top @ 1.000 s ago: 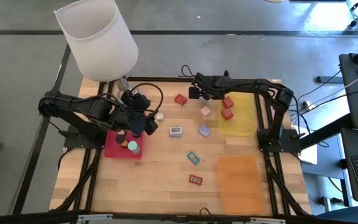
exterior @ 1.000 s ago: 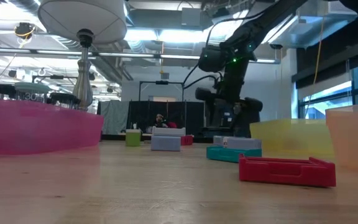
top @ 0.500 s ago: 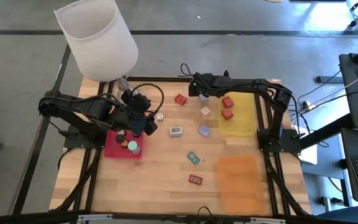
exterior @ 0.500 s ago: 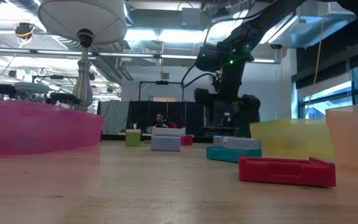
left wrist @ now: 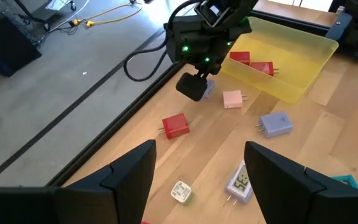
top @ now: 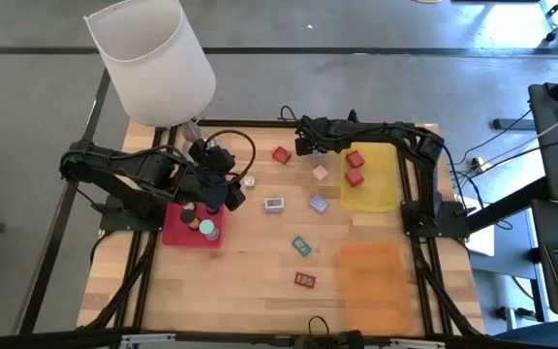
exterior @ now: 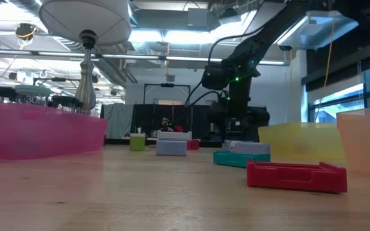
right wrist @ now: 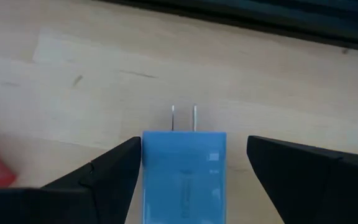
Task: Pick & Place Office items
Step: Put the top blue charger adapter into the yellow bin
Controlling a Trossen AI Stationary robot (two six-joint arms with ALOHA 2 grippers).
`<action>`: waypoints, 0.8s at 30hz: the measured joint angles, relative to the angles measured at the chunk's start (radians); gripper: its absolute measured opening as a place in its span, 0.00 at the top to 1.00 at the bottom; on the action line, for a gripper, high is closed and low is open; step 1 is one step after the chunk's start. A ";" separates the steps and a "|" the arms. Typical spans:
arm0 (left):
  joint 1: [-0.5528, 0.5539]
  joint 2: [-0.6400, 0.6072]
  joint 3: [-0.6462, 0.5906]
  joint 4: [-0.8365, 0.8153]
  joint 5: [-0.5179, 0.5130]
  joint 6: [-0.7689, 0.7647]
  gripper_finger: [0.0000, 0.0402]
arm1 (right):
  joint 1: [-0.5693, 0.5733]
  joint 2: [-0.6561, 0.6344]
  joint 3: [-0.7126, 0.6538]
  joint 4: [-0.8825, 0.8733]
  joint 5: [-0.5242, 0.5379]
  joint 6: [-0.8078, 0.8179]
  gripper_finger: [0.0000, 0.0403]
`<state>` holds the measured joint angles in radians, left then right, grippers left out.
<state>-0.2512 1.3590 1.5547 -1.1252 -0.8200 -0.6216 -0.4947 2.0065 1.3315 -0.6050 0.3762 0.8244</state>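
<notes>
Blue plug block [right wrist: 184, 174] sits between right gripper's open fingers.

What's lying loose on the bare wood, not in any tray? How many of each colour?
red items: 2
white items: 2
pink item: 1
lavender item: 1
teal item: 1
blue item: 1
Total: 8
Also counted: the blue plug, between the right gripper's open fingers.

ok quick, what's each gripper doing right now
Left gripper: open, empty, above the red tray.
Right gripper: open, around a blue plug block.
</notes>
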 joint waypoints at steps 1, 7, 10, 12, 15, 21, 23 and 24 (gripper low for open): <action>0.000 0.000 0.000 0.000 0.000 0.000 0.40 | -0.002 0.002 0.000 -0.001 -0.004 -0.010 0.27; 0.000 0.000 0.000 0.000 -0.003 0.000 0.40 | -0.004 0.002 0.000 0.011 -0.017 -0.110 0.27; 0.000 0.000 0.000 0.000 -0.022 0.000 0.40 | -0.004 0.002 0.000 0.011 -0.026 -0.150 0.27; 0.000 0.000 0.000 0.000 -0.029 0.000 0.40 | -0.004 0.002 0.000 0.011 -0.029 -0.153 0.27; 0.000 0.000 0.000 0.000 -0.031 -0.001 0.40 | -0.004 0.002 0.000 0.011 -0.030 -0.153 0.27; 0.000 0.000 0.000 0.000 -0.031 -0.001 0.40 | -0.001 0.004 0.000 0.010 -0.037 -0.155 0.27; 0.000 0.000 0.000 0.000 -0.031 -0.001 0.40 | 0.000 0.004 0.000 0.010 -0.037 -0.157 0.27; 0.000 0.000 0.000 0.000 -0.031 -0.001 0.40 | 0.001 0.004 0.000 0.009 -0.037 -0.159 0.27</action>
<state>-0.2512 1.3590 1.5547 -1.1252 -0.8509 -0.6228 -0.4938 2.0102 1.3315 -0.5960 0.3393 0.6657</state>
